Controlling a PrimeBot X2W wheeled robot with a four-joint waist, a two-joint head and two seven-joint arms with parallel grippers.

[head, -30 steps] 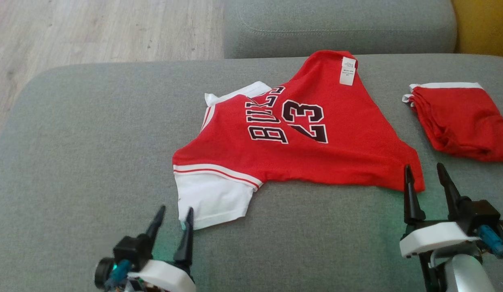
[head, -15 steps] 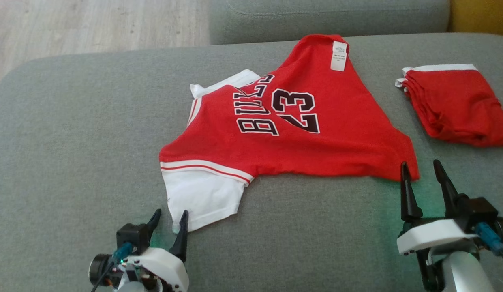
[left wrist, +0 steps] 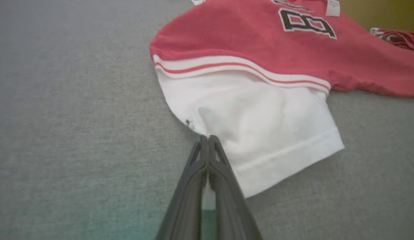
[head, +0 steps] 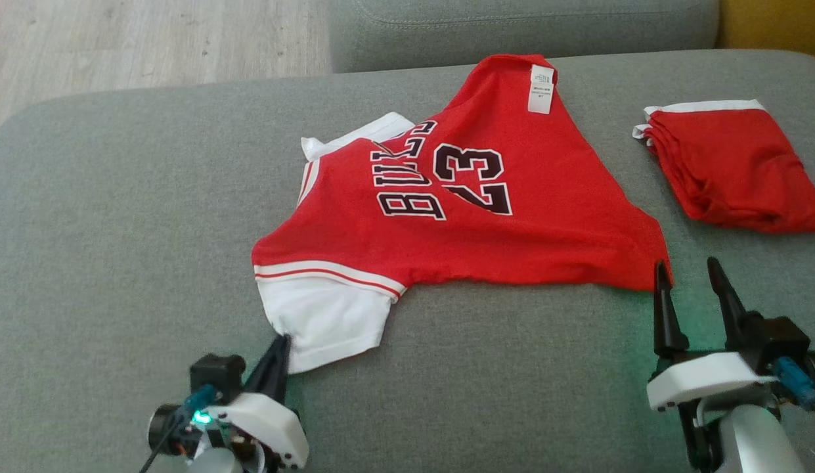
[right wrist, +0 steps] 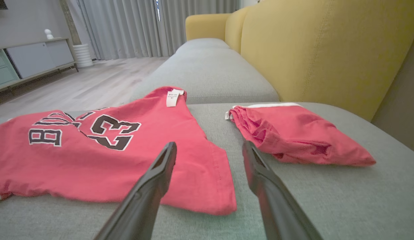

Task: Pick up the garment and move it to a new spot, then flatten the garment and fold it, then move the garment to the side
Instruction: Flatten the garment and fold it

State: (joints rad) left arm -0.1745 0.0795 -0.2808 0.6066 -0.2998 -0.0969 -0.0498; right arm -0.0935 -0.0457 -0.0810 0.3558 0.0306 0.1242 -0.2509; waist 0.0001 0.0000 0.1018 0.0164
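Observation:
A red jersey (head: 473,223) with "BULLS 23" lettering and a white sleeve (head: 322,315) lies crumpled on the grey sofa seat (head: 118,230). My left gripper (head: 284,339) is shut on the near left edge of that white sleeve (left wrist: 257,126), its tips (left wrist: 207,137) pinching the cloth. My right gripper (head: 687,269) stands open at the jersey's near right corner (right wrist: 223,203), one finger (right wrist: 160,166) over the red cloth and the other past its edge, with the corner between them.
A second red garment (head: 735,171), folded, with a white band, lies to the right on the seat (right wrist: 360,193). A yellow backrest (right wrist: 310,50) rises behind it. Another grey cushion (head: 512,26) and a wooden floor (head: 118,39) lie at the far side.
My left gripper has closed on the white sleeve's edge; it was open beside it before. The camera has shifted, so the whole scene sits a little higher and to the left. The right gripper stays open.

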